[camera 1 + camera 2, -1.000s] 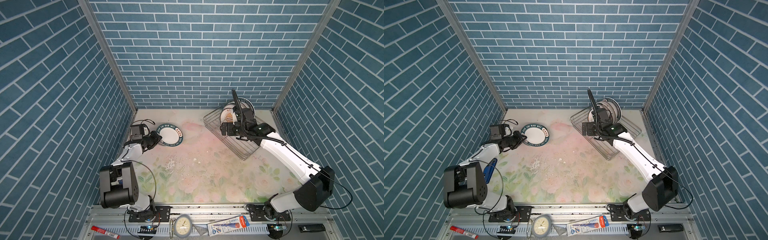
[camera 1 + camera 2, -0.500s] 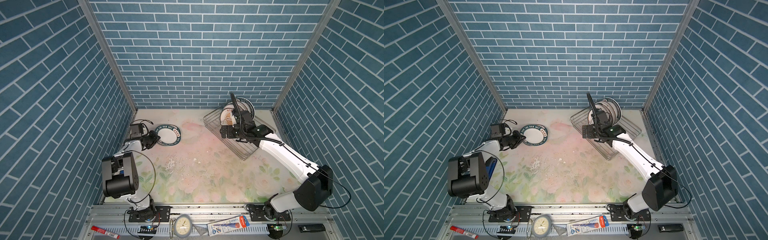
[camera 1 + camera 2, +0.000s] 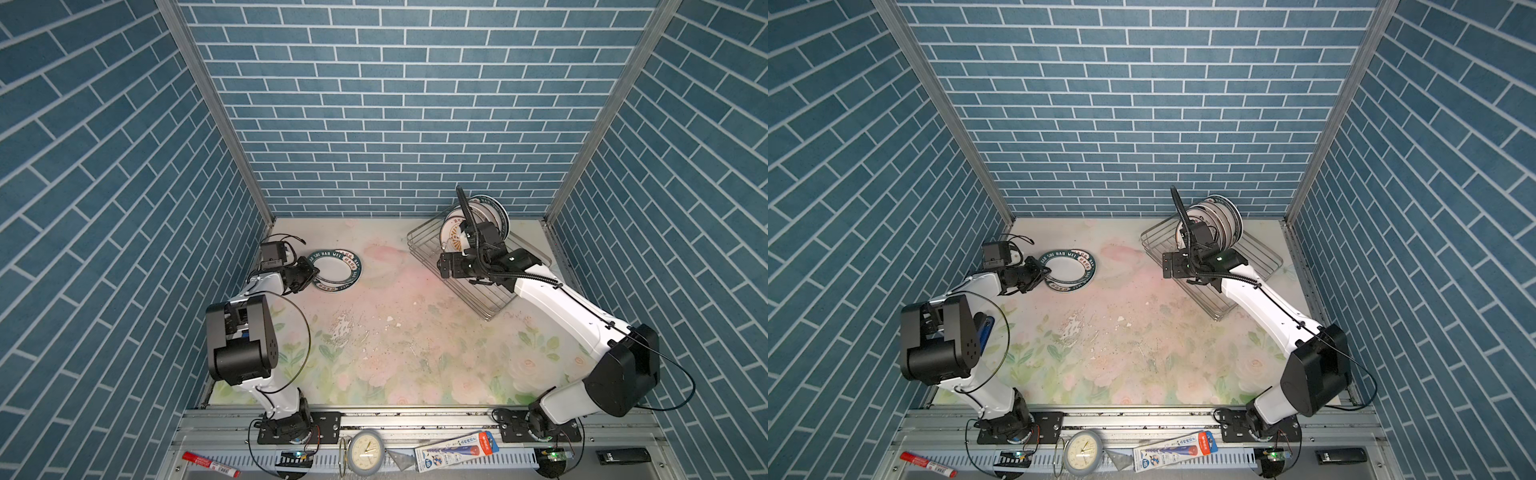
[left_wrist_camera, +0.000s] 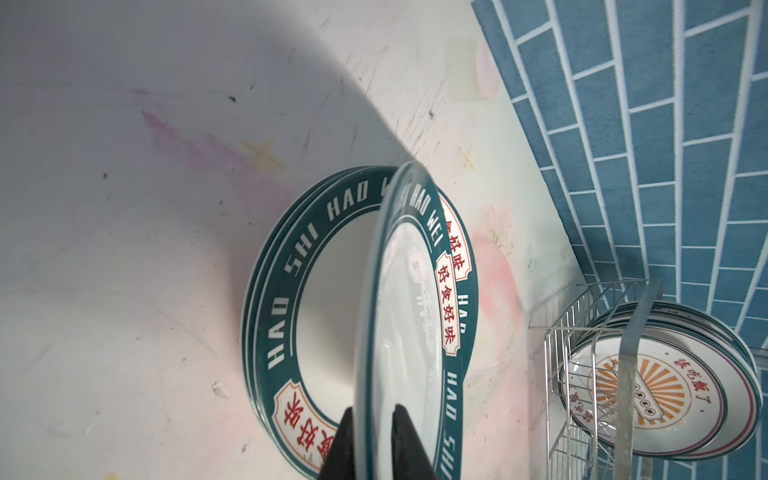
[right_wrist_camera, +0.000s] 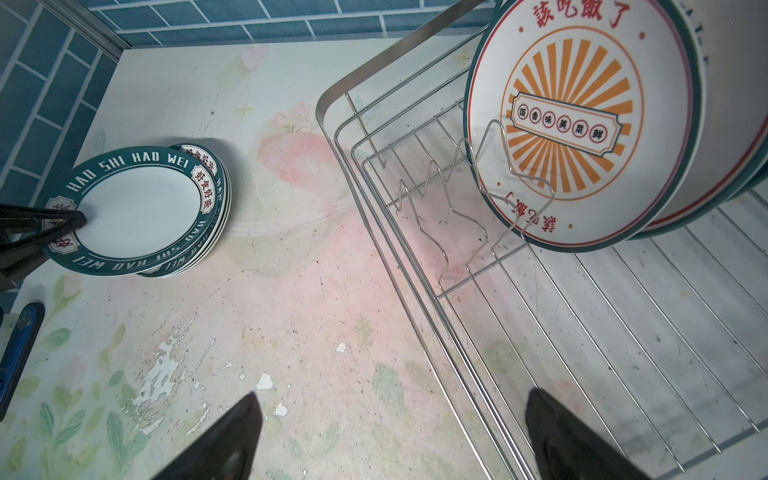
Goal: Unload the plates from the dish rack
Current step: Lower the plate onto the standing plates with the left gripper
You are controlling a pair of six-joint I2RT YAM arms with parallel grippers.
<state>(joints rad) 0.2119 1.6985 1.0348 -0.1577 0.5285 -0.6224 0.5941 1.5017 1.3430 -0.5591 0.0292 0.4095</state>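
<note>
Several plates (image 3: 486, 216) (image 3: 1221, 220) stand upright at the far end of the dish rack (image 3: 419, 245) (image 3: 1150, 241) (image 4: 557, 332) (image 5: 374, 68). The front one (image 5: 582, 116) (image 4: 648, 390) has an orange sunburst. A stack of green-rimmed plates (image 3: 336, 270) (image 3: 1069, 270) (image 4: 291, 291) (image 5: 216, 232) lies on the table at the left. My left gripper (image 3: 313, 272) (image 3: 1047, 272) (image 4: 375, 409) is shut on the rim of the top plate (image 4: 403, 332) (image 5: 137, 208), which leans on that stack. My right gripper (image 3: 444, 266) (image 3: 1167, 266) (image 5: 394, 395) hangs open and empty over the rack's near-left rim.
Worn, peeling patches (image 3: 345, 328) mark the floral mat mid-table. A blue object (image 3: 984, 328) (image 5: 20, 345) lies by the left arm. A clock (image 3: 365, 451), a red marker (image 3: 210, 463) and a boxed item (image 3: 457, 449) sit on the front rail. Tiled walls close in three sides.
The left arm's elbow has swung upward while its gripper stays at the stack with the plate. The right gripper has drifted slightly toward the front over the rack's rim.
</note>
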